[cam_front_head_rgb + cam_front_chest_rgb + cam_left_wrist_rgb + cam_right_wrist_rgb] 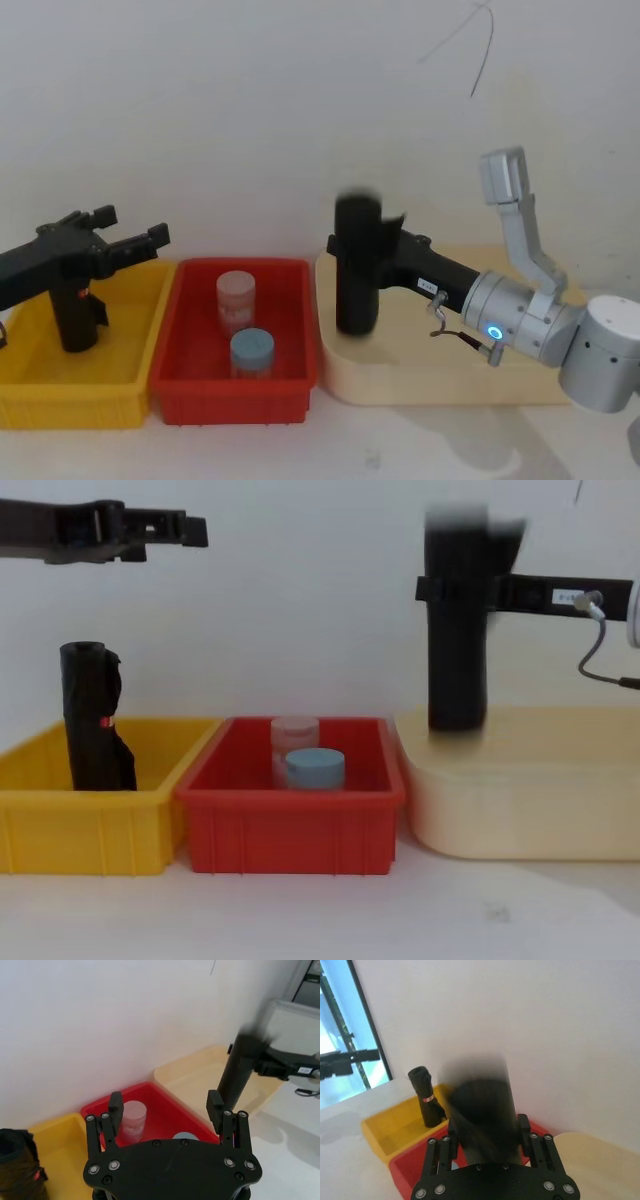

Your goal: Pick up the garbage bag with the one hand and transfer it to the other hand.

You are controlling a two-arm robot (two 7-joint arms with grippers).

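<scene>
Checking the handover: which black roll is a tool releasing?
The thick black crinkly plastic roll, being released upright by the right tool over the beige tray; the slimmer black red-marked roll stands in the yellow bin.

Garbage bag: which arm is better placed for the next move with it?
Probably right. The right gripper is opening around the garbage bag, releasing it upright above the cream tray. The left gripper hangs open over the yellow bin, with the red bin between them.
</scene>
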